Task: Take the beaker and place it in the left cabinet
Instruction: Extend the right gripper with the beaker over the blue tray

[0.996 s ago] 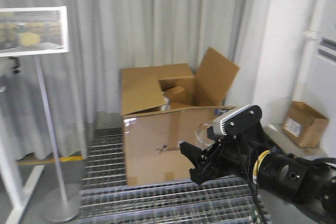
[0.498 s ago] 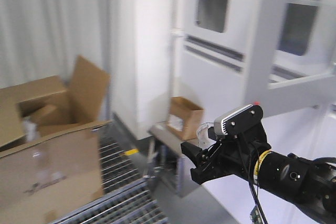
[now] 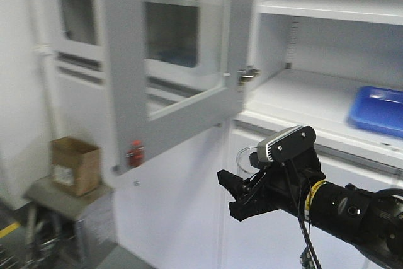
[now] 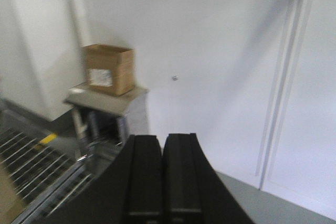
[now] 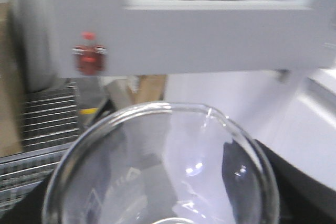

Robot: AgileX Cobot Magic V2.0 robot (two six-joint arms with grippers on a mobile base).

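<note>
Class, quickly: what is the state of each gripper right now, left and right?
Left gripper: shut, holding nothing.
Right gripper: shut on the beaker.

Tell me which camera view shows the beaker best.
The right wrist view: the beaker fills the lower half of the frame, with its round rim plain. The front view shows only a faint part of the glass at the right tool. The left wrist view shows none of it.
</note>
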